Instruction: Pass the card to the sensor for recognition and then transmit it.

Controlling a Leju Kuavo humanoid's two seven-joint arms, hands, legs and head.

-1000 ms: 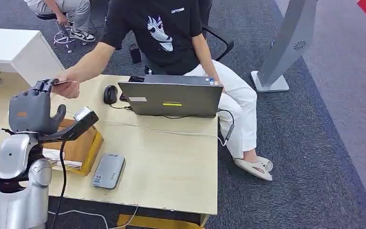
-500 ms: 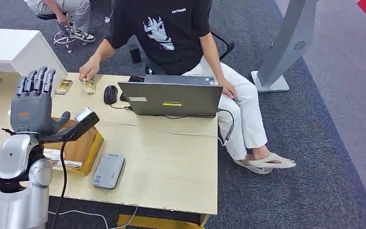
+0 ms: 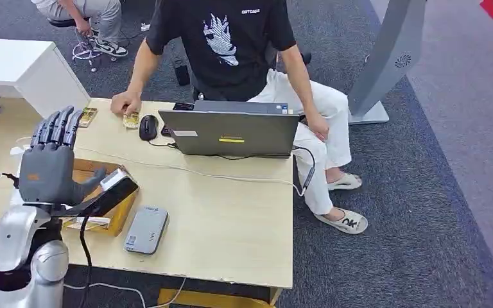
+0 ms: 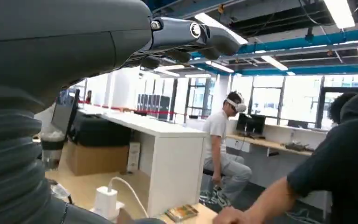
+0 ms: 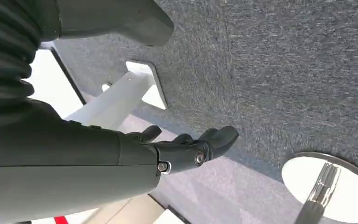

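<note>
My left hand (image 3: 51, 160) is raised over the table's left side with its fingers straight and apart, holding nothing. Its fingers (image 4: 191, 35) also show in the left wrist view. Just to its right, my black wrist camera with a white window hangs over a cardboard box (image 3: 106, 208). A person's hand (image 3: 125, 102) rests on a card (image 3: 131, 120) at the table's far edge, beside the mouse (image 3: 148, 126). A small stack of cards (image 3: 88, 116) lies to the left of it. My right hand (image 5: 186, 149) hangs over grey carpet, empty, with its fingers loosely apart.
A person in a black shirt sits behind the grey laptop (image 3: 231, 131) at the far edge. A grey flat device (image 3: 146, 229) lies near the front edge. Cables run across the table (image 3: 231, 218). A white desk (image 3: 19, 61) stands at back left.
The person took the card from my left hand and laid it on the table by the mouse. My left hand spread its fingers and drew back.
</note>
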